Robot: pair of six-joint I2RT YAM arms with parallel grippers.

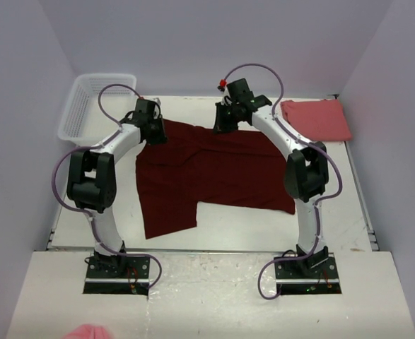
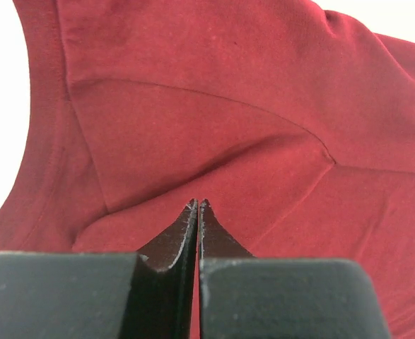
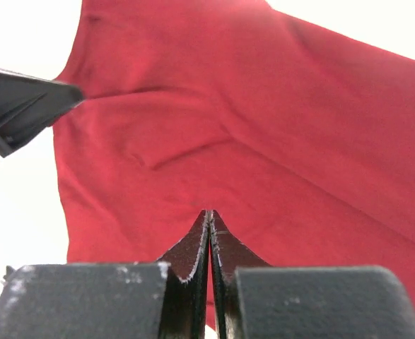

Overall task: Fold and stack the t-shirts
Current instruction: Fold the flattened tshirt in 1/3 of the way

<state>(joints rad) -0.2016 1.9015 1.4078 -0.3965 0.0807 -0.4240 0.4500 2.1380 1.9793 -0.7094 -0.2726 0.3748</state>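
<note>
1. Desk point(image 1: 249, 229): white and smooth, boxed in by pale lilac walls point(image 1: 193, 42) at the back and both sides. A top this slick may let cloth slide rather than crease when it is dragged.
2. Maroon t-shirt point(image 1: 214, 169): spread unfolded across the middle of the desk between the arms, its far edge at both claws. If one arm lifts or pulls ahead of the other, the cloth will likely skew and the fold come out crooked.
3. Salmon t-shirt point(image 1: 317, 119): lying folded at the far right corner, just beside the right arm. A wide swing of that arm could brush it and undo the fold.
4. White mesh basket point(image 1: 80, 106): far left corner, apart from the cloth.
5. Left claw point(image 2: 196, 205): jaws pressed together over the maroon shoulder seam. Whether a pinch of cloth lies between them cannot be told, so a lift might come up bare.
6. Right claw point(image 3: 208, 215): jaws likewise closed tight over the maroon cloth, with the same doubt and the same risk.
</note>
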